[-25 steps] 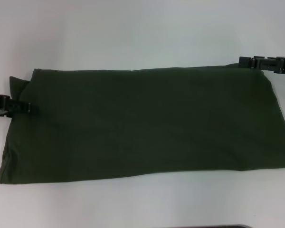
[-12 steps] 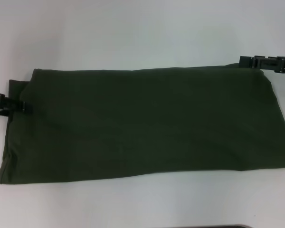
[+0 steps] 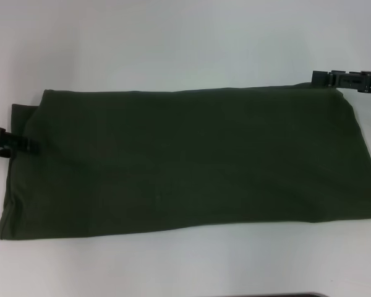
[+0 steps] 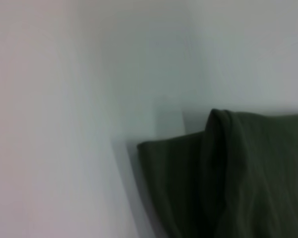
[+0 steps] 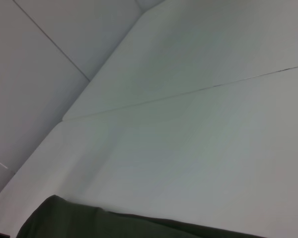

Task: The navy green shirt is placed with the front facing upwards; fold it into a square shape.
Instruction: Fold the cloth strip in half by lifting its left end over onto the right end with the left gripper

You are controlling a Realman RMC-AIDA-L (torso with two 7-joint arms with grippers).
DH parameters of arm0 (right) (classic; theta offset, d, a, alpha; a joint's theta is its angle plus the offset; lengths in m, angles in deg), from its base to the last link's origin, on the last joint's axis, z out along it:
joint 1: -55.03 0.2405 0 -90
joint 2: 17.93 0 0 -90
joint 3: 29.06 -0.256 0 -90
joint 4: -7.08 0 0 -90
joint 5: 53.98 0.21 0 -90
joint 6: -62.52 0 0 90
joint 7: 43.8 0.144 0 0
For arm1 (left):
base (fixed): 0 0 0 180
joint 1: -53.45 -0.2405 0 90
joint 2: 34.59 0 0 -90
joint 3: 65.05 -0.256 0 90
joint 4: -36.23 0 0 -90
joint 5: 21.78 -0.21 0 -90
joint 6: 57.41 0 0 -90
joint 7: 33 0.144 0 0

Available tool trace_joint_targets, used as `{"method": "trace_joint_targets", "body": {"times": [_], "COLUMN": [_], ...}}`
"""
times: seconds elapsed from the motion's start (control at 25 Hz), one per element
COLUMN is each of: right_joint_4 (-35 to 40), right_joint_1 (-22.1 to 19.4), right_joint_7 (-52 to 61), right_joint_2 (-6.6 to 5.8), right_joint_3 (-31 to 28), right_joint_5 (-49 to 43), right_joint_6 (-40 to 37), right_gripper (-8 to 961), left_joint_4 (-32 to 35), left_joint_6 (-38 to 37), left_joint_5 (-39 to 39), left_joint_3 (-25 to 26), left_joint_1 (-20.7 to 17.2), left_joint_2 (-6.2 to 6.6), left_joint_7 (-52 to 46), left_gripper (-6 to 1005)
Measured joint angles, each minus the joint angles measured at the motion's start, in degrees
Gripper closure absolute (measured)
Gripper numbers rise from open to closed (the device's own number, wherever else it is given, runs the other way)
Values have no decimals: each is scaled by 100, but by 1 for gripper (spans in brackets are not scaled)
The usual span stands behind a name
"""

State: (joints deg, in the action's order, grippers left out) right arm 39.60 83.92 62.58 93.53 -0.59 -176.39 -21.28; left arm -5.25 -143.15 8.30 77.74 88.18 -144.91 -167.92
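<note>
The navy green shirt (image 3: 185, 161) lies flat on the white table as a long rectangle, plain green side up, with no lettering showing. My left gripper (image 3: 28, 145) sits at the shirt's left short edge, level with the cloth. My right gripper (image 3: 321, 78) is at the shirt's far right corner, just off the fabric. The left wrist view shows a doubled cloth edge of the shirt (image 4: 248, 173) with a fold ridge. In the right wrist view only a strip of the shirt (image 5: 114, 223) appears below bare table.
White table (image 3: 173, 43) surrounds the shirt, widest on the far side. The shirt's right end reaches the edge of the head view. A thin dark strip (image 3: 278, 295) shows at the very front. Seams cross the table surface (image 5: 188, 91) in the right wrist view.
My left gripper has drawn back to the left and slightly nearer. A small raised flap at the shirt's far left corner has dropped flat. The right gripper has hardly moved.
</note>
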Motion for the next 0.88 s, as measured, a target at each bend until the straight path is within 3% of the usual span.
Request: {"method": "trace_joint_targets", "body": {"times": [0.6,0.88], "right_joint_4": [0,0], "right_joint_1": [-4,-14], "right_joint_7": [4,-8], "right_joint_2": [-2,-2], "right_joint_3": [11,21], "right_joint_5": [0,-3], "right_joint_6": [-4,0], "right_gripper": [9,9], "left_joint_4": [-25,-39], "left_joint_6": [-112,-124], "left_joint_5": [-15,-8], "left_joint_3": [-7,-4], "left_joint_1": [147,174], "left_joint_2": [-147,-154], "left_joint_7": [12,13], "left_gripper": [160,162]}}
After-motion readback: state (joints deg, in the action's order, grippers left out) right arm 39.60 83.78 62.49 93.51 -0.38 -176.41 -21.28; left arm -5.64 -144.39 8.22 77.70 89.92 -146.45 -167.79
